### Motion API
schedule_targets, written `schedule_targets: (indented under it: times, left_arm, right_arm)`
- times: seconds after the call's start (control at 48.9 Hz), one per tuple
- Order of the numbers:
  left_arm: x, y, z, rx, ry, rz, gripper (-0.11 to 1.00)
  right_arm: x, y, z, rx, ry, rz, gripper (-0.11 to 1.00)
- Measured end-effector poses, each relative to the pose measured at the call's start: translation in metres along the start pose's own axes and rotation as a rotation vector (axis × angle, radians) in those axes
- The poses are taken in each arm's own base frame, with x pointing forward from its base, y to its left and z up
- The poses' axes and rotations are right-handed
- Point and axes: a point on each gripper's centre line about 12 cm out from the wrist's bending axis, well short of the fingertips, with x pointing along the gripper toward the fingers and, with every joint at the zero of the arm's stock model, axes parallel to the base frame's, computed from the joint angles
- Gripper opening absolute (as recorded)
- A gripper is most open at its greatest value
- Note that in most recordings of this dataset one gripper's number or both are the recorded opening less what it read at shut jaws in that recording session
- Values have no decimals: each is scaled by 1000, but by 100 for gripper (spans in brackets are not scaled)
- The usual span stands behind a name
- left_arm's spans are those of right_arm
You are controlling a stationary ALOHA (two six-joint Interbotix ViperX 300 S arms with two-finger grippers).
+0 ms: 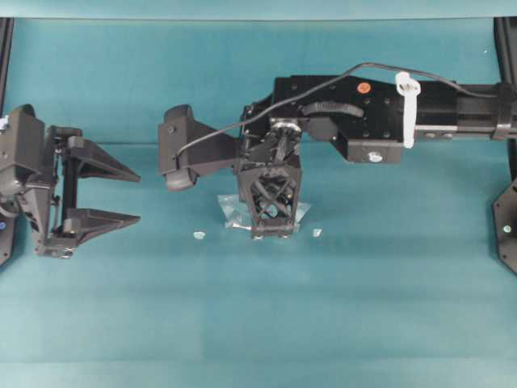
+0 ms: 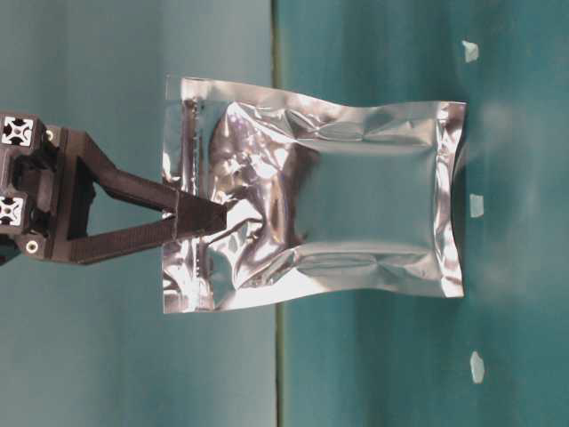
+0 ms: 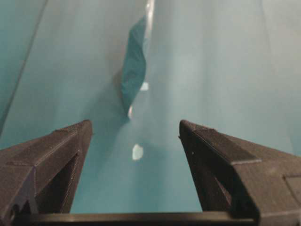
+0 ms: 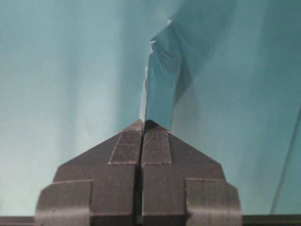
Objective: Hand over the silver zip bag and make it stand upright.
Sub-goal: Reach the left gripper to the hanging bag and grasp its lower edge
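Shiny silver zip bag (image 2: 356, 209) mirroring teal, plain teal table (image 1: 388, 291) — white specks (image 2: 476, 205), black ribbed jaws

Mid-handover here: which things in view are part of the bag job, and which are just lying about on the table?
Part of the job:
- silver zip bag, pinched near its zip end
- right gripper, shut on the bag
- left gripper, open, apart from the bag

Just lying about:
- white specks on the teal table
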Motion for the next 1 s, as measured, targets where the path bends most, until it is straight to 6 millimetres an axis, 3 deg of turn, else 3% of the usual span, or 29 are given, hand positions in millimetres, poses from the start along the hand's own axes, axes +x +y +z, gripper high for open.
schedule_targets:
  times: [0.286, 0.45, 0.613, 0.859, 1.002]
  left_arm:
    - [3, 3, 0, -4, -11, 11, 86]
    - [14, 7, -15, -9, -11, 15, 86]
    - [44, 8, -31, -18, -38, 8, 87]
    - [107, 10, -39, -65, -38, 6, 93]
    - [128, 11, -44, -64, -30, 4, 93]
  right_arm:
    - [0, 5, 1, -16, 2, 1, -5]
    - [0, 7, 1, -23, 1, 2, -5]
    - [1, 7, 1, -40, 2, 2, -5]
    - [1, 7, 2, -42, -2, 1, -5]
    - [1, 6, 3, -40, -12, -1, -5]
